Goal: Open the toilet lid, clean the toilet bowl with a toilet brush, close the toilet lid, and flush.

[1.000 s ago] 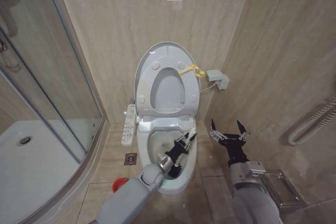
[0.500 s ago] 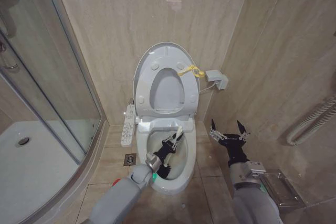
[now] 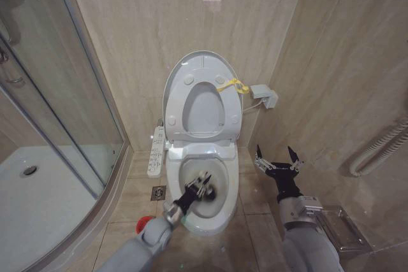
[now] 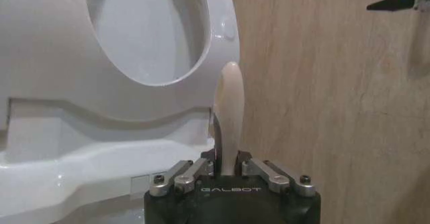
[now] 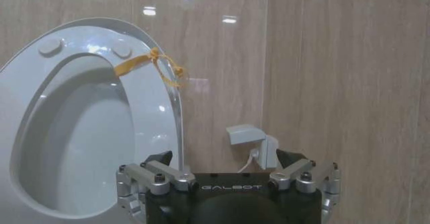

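Left gripper [image 3: 201, 189] above the toilet bowl [image 3: 224, 211], clamped on the toilet brush [image 4: 228, 114]; pale handle pinched between the two fingers [image 4: 190, 169] and sticking up out of them in the left wrist view. Blurred in the head view, so brush head not made out there; a dark patch just beside the gripper, near the middle of the bowl. Left arm reaching in from the lower left, over the bowl's front rim.

Right gripper [image 3: 278, 158] held in the air to the right of the bowl, near the right-hand wall, fingers spread wide and holding nothing. Same gripper [image 5: 228, 179] pointed at the back wall in its own wrist view, with a small white wall box [image 5: 254, 142] and its cable seen between the fingers.

Toilet lid [image 3: 202, 65] raised, leaning against the back wall, round bumpers showing on its underside, yellow strap [image 3: 233, 85] tied at its right edge. Ring seat [image 3: 203, 107] raised too, resting against the lid. White control panel [image 3: 155, 151] along the bowl's left side. Red holder [image 3: 146, 223] on the floor tiles to the left of the bowl, near a floor drain [image 3: 158, 192]. Glass shower enclosure [image 3: 57, 100] and white shower tray [image 3: 38, 202] further left.
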Robot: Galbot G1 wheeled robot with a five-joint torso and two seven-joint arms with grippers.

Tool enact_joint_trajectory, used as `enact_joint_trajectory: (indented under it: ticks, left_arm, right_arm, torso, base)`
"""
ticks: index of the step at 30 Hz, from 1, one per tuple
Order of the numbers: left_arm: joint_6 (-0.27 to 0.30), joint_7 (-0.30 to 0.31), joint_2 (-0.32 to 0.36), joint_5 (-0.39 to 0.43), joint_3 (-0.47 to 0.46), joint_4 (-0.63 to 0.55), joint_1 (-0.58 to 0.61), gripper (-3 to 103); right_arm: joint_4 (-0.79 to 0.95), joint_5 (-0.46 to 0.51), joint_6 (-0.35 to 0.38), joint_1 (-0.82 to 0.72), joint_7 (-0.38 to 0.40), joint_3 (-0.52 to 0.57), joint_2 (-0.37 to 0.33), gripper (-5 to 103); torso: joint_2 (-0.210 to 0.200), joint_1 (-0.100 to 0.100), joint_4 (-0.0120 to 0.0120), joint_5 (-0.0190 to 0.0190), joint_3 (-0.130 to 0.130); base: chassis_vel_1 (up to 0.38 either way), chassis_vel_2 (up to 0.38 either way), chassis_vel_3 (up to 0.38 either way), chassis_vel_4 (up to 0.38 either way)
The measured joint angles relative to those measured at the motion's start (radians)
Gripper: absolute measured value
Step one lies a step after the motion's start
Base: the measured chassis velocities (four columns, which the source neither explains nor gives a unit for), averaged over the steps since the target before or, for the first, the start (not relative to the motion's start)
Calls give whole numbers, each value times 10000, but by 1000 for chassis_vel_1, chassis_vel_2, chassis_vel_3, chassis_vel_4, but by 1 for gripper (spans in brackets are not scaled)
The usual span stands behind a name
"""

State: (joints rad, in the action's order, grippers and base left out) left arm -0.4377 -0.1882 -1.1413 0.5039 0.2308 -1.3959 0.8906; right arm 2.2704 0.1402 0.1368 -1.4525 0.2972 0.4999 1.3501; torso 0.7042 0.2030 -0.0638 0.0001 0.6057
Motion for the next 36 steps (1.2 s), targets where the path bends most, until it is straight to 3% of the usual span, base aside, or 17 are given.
enact_joint_trajectory:
  ticks: [8,25,36]
  left_arm:
    - [-18,-25,118,-11,-199,-120,29,18]
    - [-216,-201,-1374,407,601,1838,-2389,18]
    - [-319,-402,-1673,341,904,2439,-2172,18]
  right_arm:
    - [0,0,0,-1,0,-1,0,100]
    - [0,0,0,-1,0,-1,0,100]
    - [0,0,0,-1,0,0,0,100]
  torso:
    - [1,0,-1,0,-1]
    - [3,0,-2,1,-2]
    - [4,-2,2,1,-3]
  base:
    - [0,0,0,0]
    - [0,0,0,0]
    - [0,0,0,0]
